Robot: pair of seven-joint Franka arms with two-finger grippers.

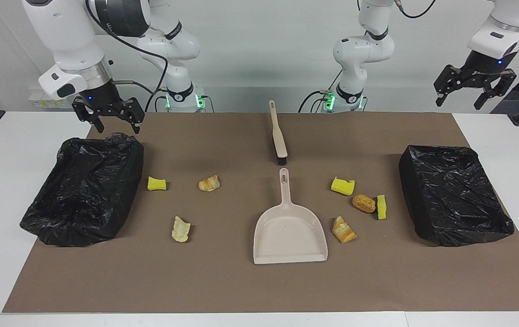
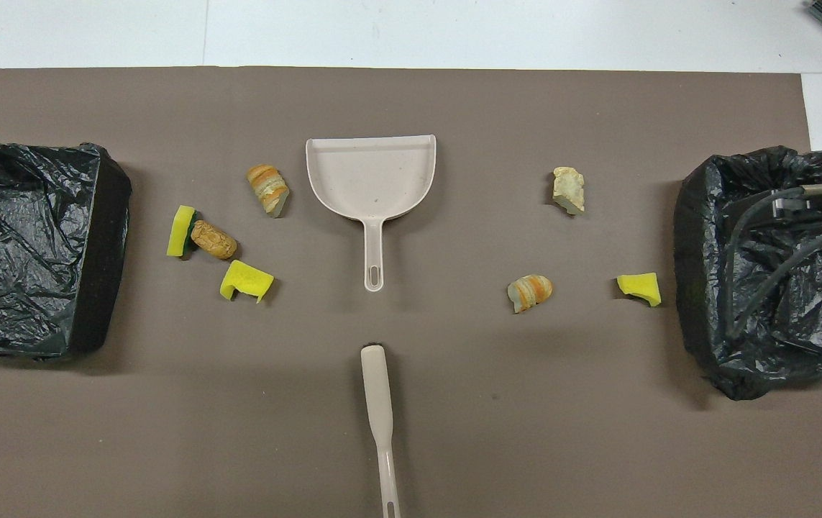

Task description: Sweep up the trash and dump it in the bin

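Several small trash pieces lie on the brown mat: a yellow sponge chunk (image 1: 156,183), a golden bread lump (image 1: 209,183) and a pale lump (image 1: 180,229) toward the right arm's end. A yellow sponge chunk (image 1: 342,185), a brown lump (image 1: 363,203), a green-backed sponge (image 1: 381,206) and a striped lump (image 1: 344,229) lie toward the left arm's end. The beige dustpan (image 1: 289,231) lies empty mid-mat with its handle toward the robots. The brush (image 1: 279,136) lies nearer to the robots. My right gripper (image 1: 117,127) hangs open over one black-lined bin (image 1: 127,181). My left gripper (image 1: 459,103) waits open, raised, past the other bin (image 1: 411,190).
The brown mat (image 2: 454,432) covers most of the white table. In the overhead view the dustpan (image 2: 371,176) and brush (image 2: 379,403) lie in line mid-mat, and the two bins (image 2: 112,237) (image 2: 691,288) stand at the mat's two ends.
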